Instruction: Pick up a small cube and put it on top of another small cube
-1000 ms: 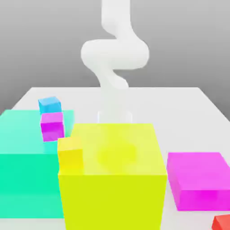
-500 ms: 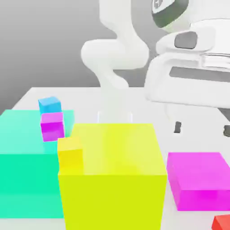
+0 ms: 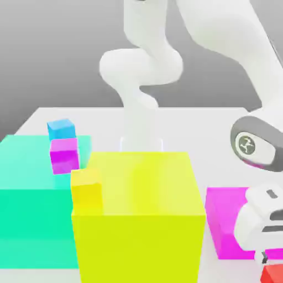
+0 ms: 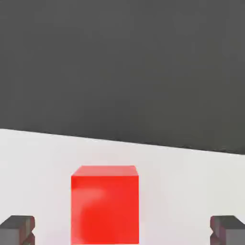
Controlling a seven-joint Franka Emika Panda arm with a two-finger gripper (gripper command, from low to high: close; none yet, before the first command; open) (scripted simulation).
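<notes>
The small red cube [image 4: 105,203] sits on the white tabletop [image 4: 191,191] at the near corner on the exterior view's right [image 3: 274,273], close to the edge. The claw [image 4: 122,229] is spread wide, one dark fingertip [image 4: 16,228] on each side of the cube with bare tabletop between, gripping nothing. Just behind the cube lies a flat magenta block [image 3: 224,221], partly covered by the white arm [image 3: 260,143]. The big yellow block [image 3: 141,215] crowds the middle, a small yellow cube [image 3: 87,189] against it. Further left stands a teal block [image 3: 30,204], with a small magenta cube [image 3: 64,155] and a small blue cube [image 3: 61,129] near it.
</notes>
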